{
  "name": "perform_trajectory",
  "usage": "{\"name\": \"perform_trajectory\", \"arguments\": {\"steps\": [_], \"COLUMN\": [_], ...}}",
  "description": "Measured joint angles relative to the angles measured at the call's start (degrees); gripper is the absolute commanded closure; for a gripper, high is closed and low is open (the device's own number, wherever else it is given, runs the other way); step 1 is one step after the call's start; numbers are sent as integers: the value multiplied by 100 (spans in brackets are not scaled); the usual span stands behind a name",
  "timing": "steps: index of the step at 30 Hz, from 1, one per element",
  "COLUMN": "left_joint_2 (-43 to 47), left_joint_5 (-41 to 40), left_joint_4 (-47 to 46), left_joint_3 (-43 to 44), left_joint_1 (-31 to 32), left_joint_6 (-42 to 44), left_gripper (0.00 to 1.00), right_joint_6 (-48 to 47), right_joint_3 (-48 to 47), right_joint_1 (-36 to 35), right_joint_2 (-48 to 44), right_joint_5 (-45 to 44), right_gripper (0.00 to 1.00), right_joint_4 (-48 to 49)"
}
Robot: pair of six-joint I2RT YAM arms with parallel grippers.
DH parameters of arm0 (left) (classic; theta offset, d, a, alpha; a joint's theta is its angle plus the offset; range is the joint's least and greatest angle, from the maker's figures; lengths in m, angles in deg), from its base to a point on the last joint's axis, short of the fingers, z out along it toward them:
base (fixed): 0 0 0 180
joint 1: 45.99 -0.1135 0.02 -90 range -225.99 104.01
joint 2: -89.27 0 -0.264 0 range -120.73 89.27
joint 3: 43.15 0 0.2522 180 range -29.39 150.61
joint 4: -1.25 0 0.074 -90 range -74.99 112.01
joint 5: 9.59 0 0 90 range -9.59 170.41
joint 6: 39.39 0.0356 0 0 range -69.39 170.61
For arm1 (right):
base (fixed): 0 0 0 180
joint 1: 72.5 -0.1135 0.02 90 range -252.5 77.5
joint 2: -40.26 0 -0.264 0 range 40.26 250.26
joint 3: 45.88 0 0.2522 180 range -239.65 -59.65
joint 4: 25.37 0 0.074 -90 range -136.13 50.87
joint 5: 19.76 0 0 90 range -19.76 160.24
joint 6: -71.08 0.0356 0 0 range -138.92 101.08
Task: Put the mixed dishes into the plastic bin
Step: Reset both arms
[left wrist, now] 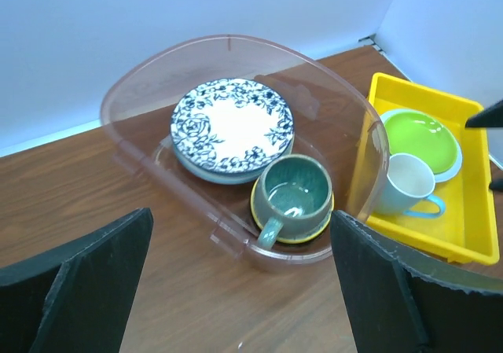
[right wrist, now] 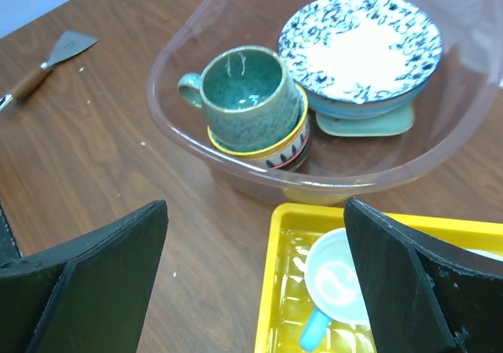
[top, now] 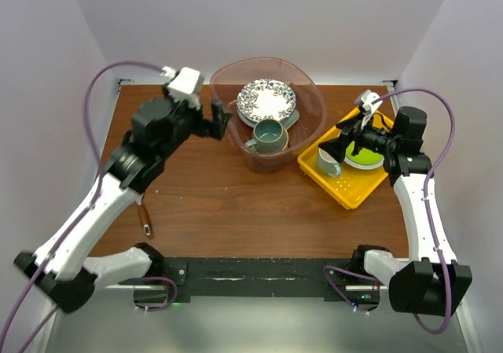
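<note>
The plastic bin (top: pixel 233 137) stands at the back centre of the table. Inside it a blue floral plate (top: pixel 267 98) tops a stack, with a pale mint tray (right wrist: pixel 369 123) under it. A teal mug (top: pixel 269 136) sits in a yellow-rimmed bowl (right wrist: pixel 279 150) at the bin's near end. My left gripper (top: pixel 218 122) is open and empty just outside the bin's left wall; its wrist view looks past the bin's rim (left wrist: pixel 236 46) at the mug (left wrist: pixel 295 192). My right gripper (top: pixel 338 145) is open and empty over the yellow tray's near-left end, right of the bin (right wrist: pixel 181 141).
A yellow perforated tray (top: pixel 357 188) lies right of the bin, holding a white mug (top: pixel 328 163) with a blue handle and a lime-green plate (top: pixel 365 158). A wooden-handled scraper (top: pixel 145 215) lies on the table at the left. White walls close in the back and sides.
</note>
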Motion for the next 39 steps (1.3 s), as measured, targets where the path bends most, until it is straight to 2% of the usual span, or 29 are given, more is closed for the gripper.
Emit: {"name": "perform_trajectory", "arguments": {"steps": [7,14,19,27,39], "left_joint_2": [2002,3147,3362,3499,3729], "left_joint_5": [-435,-927,-1051,-1071,-1073], "left_joint_4": [-286,-105,105,411,820], "left_joint_3": [-1528,-2138,-2299,-2323,-2210], "left_joint_1": [-190,-195,-195,-195,-195], "left_joint_6": [-4,-33,-79,-138,-238], "left_gripper": [0,0,0,0,0], "right_joint_6": [376,1115,1322,922,1130], "right_joint_3": [-522,-898,-1036,-1174,-1270], "right_joint_1": [4,4,17,17,17], "right_joint_2": [-205,-450,-682,-861,-907], "right_joint_5": [-898,-2232,-2861,-2964,-3348], "right_gripper": [2,2,2,2,2], "right_joint_4": [-205,-452,-678,-1152,-1298]}}
